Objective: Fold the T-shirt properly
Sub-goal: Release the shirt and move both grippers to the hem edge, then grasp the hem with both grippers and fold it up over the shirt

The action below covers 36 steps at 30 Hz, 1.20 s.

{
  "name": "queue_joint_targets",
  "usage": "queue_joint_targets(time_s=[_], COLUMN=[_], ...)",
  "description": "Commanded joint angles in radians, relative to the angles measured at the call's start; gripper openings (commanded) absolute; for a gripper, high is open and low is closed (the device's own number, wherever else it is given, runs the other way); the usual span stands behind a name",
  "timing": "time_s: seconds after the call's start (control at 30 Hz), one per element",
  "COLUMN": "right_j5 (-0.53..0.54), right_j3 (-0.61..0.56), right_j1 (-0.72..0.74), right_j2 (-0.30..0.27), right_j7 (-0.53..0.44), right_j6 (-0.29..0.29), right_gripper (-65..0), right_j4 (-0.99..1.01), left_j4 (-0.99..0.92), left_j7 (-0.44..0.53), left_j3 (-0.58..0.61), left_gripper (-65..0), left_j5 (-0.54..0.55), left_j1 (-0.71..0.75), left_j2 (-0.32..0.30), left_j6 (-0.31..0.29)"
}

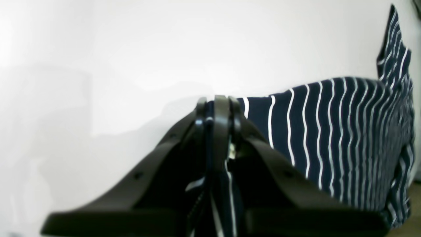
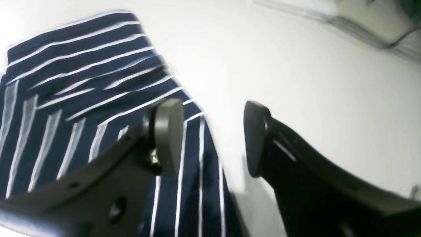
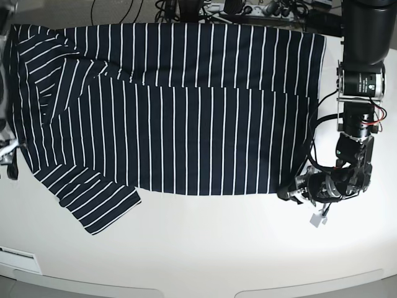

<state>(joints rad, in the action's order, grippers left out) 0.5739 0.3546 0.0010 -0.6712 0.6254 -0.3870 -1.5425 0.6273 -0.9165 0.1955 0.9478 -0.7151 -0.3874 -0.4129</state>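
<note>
T-shirt [image 3: 180, 118] lies spread flat on the white table [image 3: 217, 248], most of it one layer, with a fold line running across the upper body and one sleeve angled out at the near corner. Left gripper [image 1: 217, 108] has its jaws pressed together on the hem corner; in its wrist view striped cloth runs down between the two fingers, and the rest of the shirt stretches away to the right of the tips. In the base view this gripper sits low at the garment's bottom edge, touching it. Right gripper [image 2: 213, 135] stands with jaws apart, nothing between them; one pad [image 2: 167, 131] is over the striped edge, the other hangs over bare table just beside the cloth. Whether it touches the fabric cannot be told; the view is blurred. Fabric reads as thin, soft knit: light, limp, no stiffness to carry a fold by itself, so it will likely sag and drag when one corner is lifted. Slipping out of a narrow pinch seems the main risk. Best holds appear to be the hemmed corners and the shoulder seam, where the cloth is doubled. Not fragile, but lifting both ends together should keep the stripes square and avoid bunching.
</note>
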Motion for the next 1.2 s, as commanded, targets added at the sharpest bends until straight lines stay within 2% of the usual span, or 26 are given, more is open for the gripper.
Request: queue_joint_targets(time_s=[0.0,0.1,0.23,0.3,0.37,0.5,0.63,0.73,0.77,0.9,1.07,1.13,1.17], right_j5=[0.006,0.053,0.101,0.107,0.102,0.041,-0.032,-0.025,-0.026,-0.008,0.13,0.136,0.136], right_j3=[-0.027,-0.143,-0.252,-0.266,-0.266,-0.268,-0.27,-0.27,-0.27,-0.27,-0.27,-0.27,-0.27], right_j1=[0.074,0.263,0.484,0.561,0.614,0.64,0.616,0.594,0.589,0.572,0.57,0.576,0.579], right_j2=[-0.024,-0.021,-0.01,-0.002,0.007,0.032,0.057,0.073,0.079,0.101,0.103,0.103,0.102], right_j7=[-0.023,-0.023,-0.024,-0.036,-0.059,-0.082,-0.121,-0.125,-0.12,-0.106,-0.033,-0.027,-0.027], right_j6=[-0.003,-0.061,-0.148,-0.17,-0.166,-0.124,-0.039,-0.04,-0.048,-0.138,-0.286,-0.311,-0.311], right_gripper=[-33.1,-33.1,-33.1,-33.1,-33.1,-33.1,-33.1,-33.3,-33.3,-33.3,-33.3,-34.0,-37.0], right_j4=[0.073,0.38,0.722,0.833,0.898,0.926,0.927,0.927,0.927,0.927,0.927,0.927,0.927], left_j4=[0.006,0.006,0.006,0.006,0.006,0.006,0.006,0.006,0.006,0.006,0.006,0.006,0.006], left_j7=[-0.02,-0.02,-0.02,-0.021,-0.027,-0.028,-0.028,-0.028,-0.028,-0.028,-0.028,-0.028,-0.028], left_j3=[0.0,0.0,0.0,0.0,0.0,0.0,0.0,0.0,0.0,0.0,0.0,0.0,0.0], left_gripper=[-65.0,-65.0,-65.0,-65.0,-65.0,-65.0,-65.0,-65.0,-65.0,-65.0,-65.0,-65.0,-65.0], left_j5=[-0.027,-0.026,-0.027,-0.026,-0.026,-0.025,-0.023,-0.023,-0.023,-0.023,-0.023,-0.023,-0.023], left_j1=[-0.016,-0.016,-0.016,-0.016,-0.016,-0.016,-0.016,-0.016,-0.016,-0.016,-0.016,-0.016,-0.016], left_j2=[-0.011,-0.011,-0.012,-0.012,-0.012,-0.011,-0.011,-0.012,-0.012,-0.012,-0.012,-0.012,-0.012], left_j6=[0.009,-0.021,-0.022,-0.021,-0.021,-0.021,-0.022,-0.022,-0.022,-0.021,-0.021,-0.022,-0.022])
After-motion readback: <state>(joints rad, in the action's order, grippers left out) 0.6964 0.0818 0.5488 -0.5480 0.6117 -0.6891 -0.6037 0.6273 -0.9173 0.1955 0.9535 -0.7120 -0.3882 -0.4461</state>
